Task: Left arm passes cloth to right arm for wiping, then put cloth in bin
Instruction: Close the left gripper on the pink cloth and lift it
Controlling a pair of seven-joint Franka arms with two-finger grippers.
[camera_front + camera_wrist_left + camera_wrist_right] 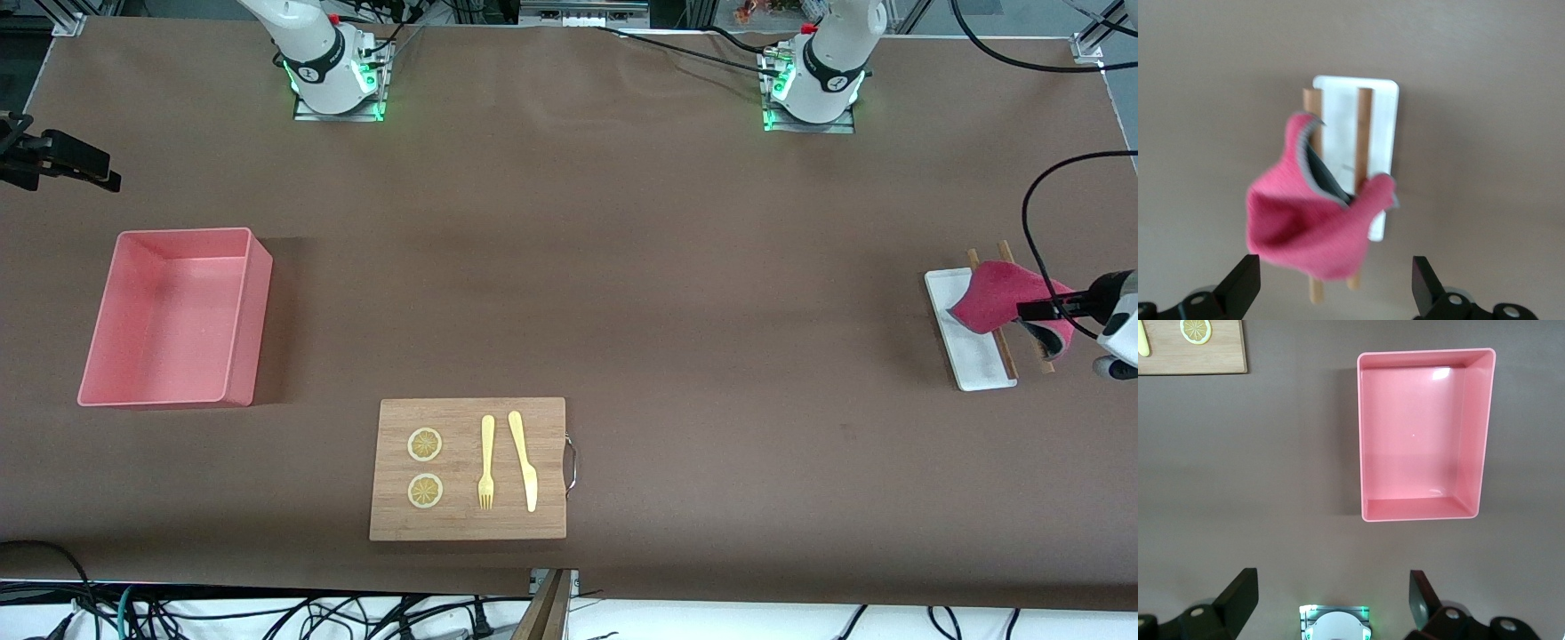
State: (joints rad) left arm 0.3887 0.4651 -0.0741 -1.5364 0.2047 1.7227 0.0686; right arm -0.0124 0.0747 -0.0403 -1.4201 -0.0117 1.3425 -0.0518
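Note:
The magenta-pink cloth [991, 298] with a grey border hangs bunched over two wooden sticks [1005, 351] on a small white tray [973, 356] at the left arm's end of the table. My left gripper [1045, 311] is over the cloth and tray. In the left wrist view my left gripper [1331, 290] is open, fingers wide apart, with the cloth [1318, 227] hanging just ahead of them. The salmon-pink bin [253, 320] stands empty at the right arm's end. My right gripper [67, 164] hovers open and empty near it; in the right wrist view it [1331, 600] faces the bin [1365, 440].
A wooden board [462, 524] lies near the front edge of the table, with two lemon slices [425, 444], a yellow fork [486, 462] and a yellow knife [524, 462] on it. Its metal handle [571, 462] faces the left arm's end. The right arm's base [1335, 623] shows in the right wrist view.

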